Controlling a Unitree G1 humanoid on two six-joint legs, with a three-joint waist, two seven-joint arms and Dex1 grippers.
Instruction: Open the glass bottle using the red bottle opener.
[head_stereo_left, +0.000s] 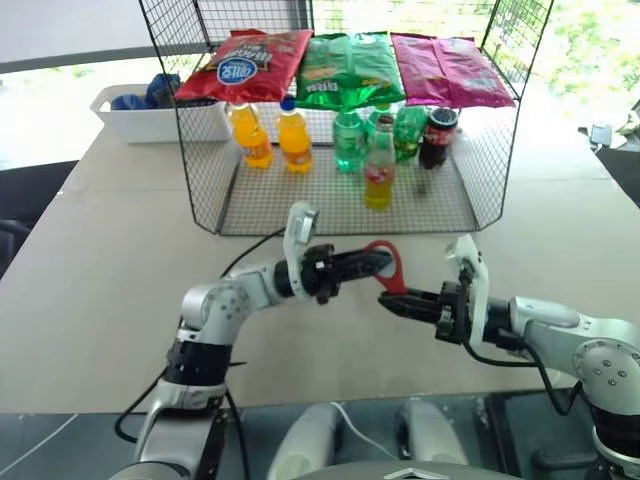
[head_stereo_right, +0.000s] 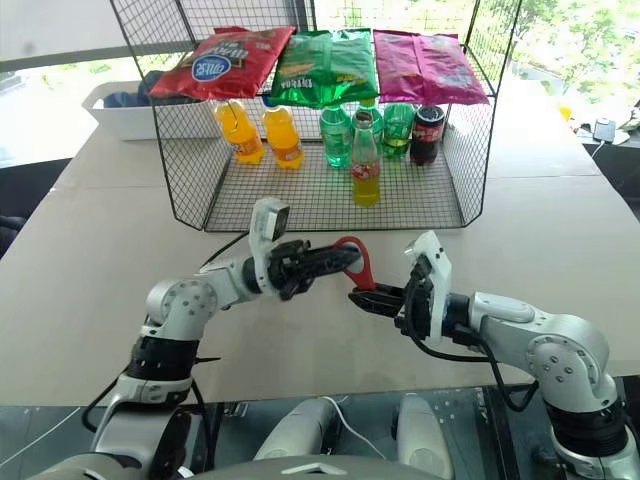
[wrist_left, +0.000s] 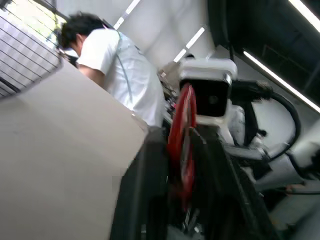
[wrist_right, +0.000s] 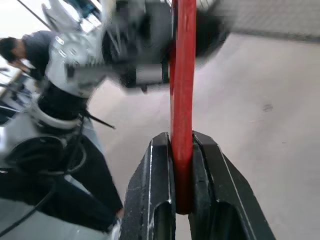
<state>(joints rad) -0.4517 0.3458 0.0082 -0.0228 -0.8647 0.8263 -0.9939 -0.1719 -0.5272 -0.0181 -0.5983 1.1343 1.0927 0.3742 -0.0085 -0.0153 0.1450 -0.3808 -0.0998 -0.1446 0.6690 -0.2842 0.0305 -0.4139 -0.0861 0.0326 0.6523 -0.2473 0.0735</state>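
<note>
A: Three snack bags lie across the top of the wire rack (head_stereo_left: 200, 190): a red bag (head_stereo_left: 245, 65), a green bag (head_stereo_left: 348, 70) and a magenta bag (head_stereo_left: 448, 70). The rack stands on the table (head_stereo_left: 100, 270), with a white bin (head_stereo_left: 150, 115) beside it.

B: Any writing you can make out?

A: The red bag carries a blue oval logo and the green bag has white lettering, but neither can be read. The magenta one I can't make out at all.

B: And under the bags?

A: Two orange plastic bottles (head_stereo_left: 272, 133), one with a blue cap, then green plastic bottles (head_stereo_left: 372, 132) and a dark cola bottle (head_stereo_left: 437, 137). The glass bottle (head_stereo_left: 379, 165) stands upright on the rack floor in front of the green ones, with yellow drink inside and a small red label whose print is too small to tell.

B: Where's the opener?

A: The red bottle opener (head_stereo_left: 387, 266) is in the air over the table, between the two arms and well in front of the rack. The right gripper (wrist_right: 182, 165) is clamped on its handle, fingers pressed to both faces. The left gripper (head_stereo_left: 378, 262) sits at the ring end, its fingers (wrist_left: 145, 190) on either side of the red ring; whether they pinch it I cannot tell.

B: Anyone around?

A: A person in a white shirt (wrist_left: 120, 70) shows in the left wrist view, beyond the table.
</note>
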